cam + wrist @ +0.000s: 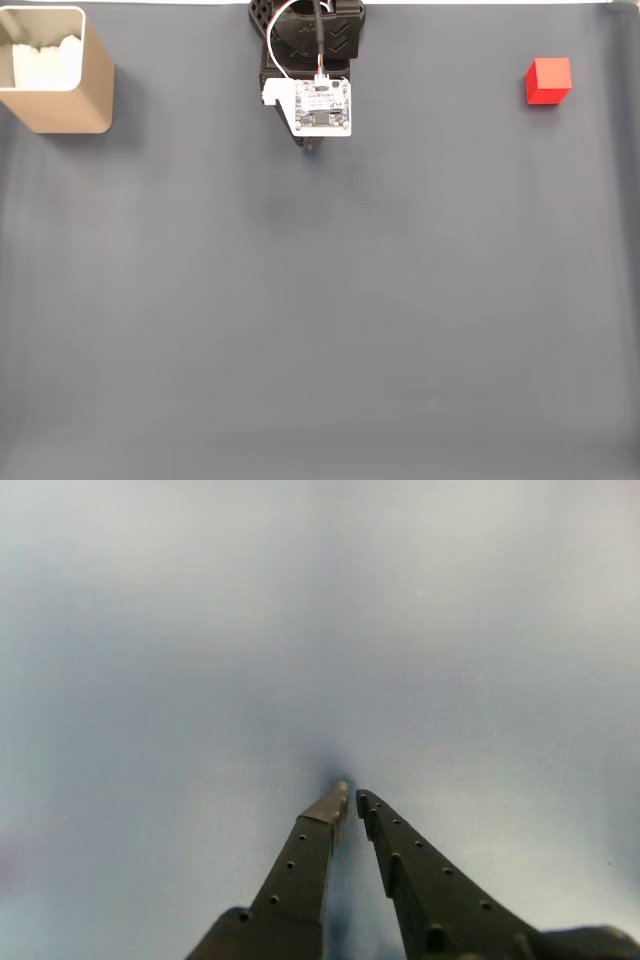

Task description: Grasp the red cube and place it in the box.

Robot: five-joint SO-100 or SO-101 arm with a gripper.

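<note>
Red cube [548,80], matte and sharp-edged, sits on smooth grey mat [320,320].

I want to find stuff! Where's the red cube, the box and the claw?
red cube [548,79]: fixed view, top right, its top face.
box [90,85]: fixed view, top left, its tan side wall.
claw [351,797]: wrist view, between its nearly touching tips.

From my fixed view the box [55,75] stands on the bench [320,320] at the far left corner, something piled inside it. The red cube [548,80] rests at the far right, well apart from the box. Between them, at the top middle, sits the arm [312,70], its end effector [314,146] pointing down at bare bench.
</note>
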